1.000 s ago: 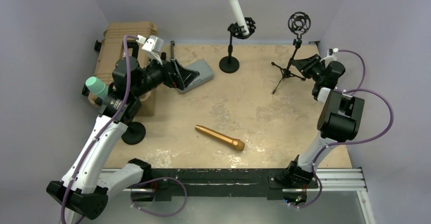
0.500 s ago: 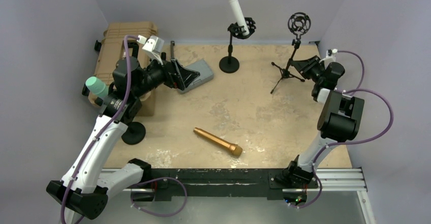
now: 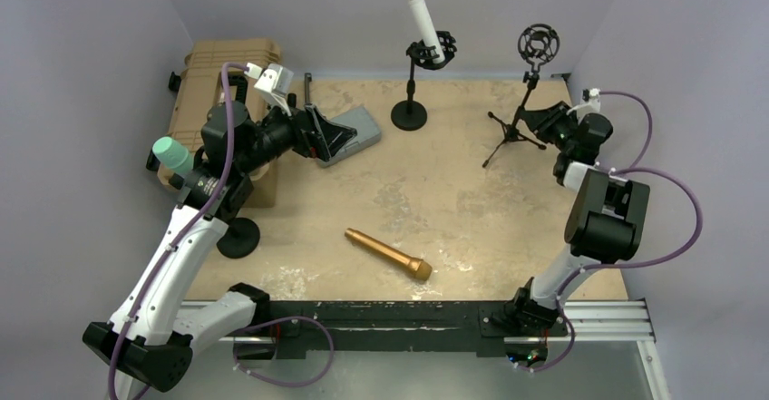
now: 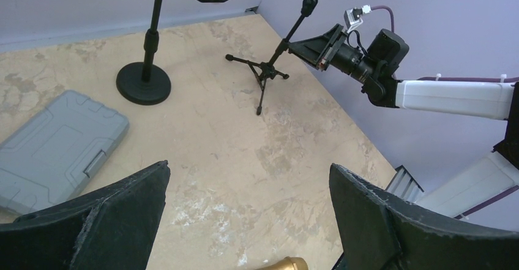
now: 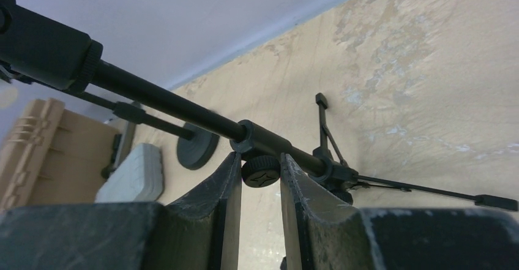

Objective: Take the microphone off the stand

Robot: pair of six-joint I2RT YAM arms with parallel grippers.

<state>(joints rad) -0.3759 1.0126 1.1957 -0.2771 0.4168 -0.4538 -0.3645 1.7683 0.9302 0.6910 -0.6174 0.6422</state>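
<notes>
Over at the table's (image 3: 453, 191) far right corner, the right arm stretches low, the right gripper (image 5: 260, 160) pinching the knob (image 5: 261, 171) on the tripod stand (image 3: 515, 121). The left gripper (image 4: 248, 171) gapes wide. The white microphone (image 3: 419, 10) sits tilted in the round-base stand (image 3: 410, 110) at the far edge, well apart from both.

The left arm (image 3: 177, 259) and the right arm (image 3: 603, 220) are showing the same build: long white shells alternating with blocky matte-black joint housings. Purple cables (image 3: 224, 110) are looping loosely off both arms, and more purple cable is curling below the near left base. A small white camera module (image 3: 272, 80) is sitting on the left wrist. The left claw (image 4: 249, 167) is showing two broad black fingers (image 4: 116, 221) with rough, chipped edges. The right claw (image 5: 260, 160) is showing matching black wedges, scuffed grey along their inner faces. A black crossbar (image 3: 399, 314) is joining the two bases.
</notes>
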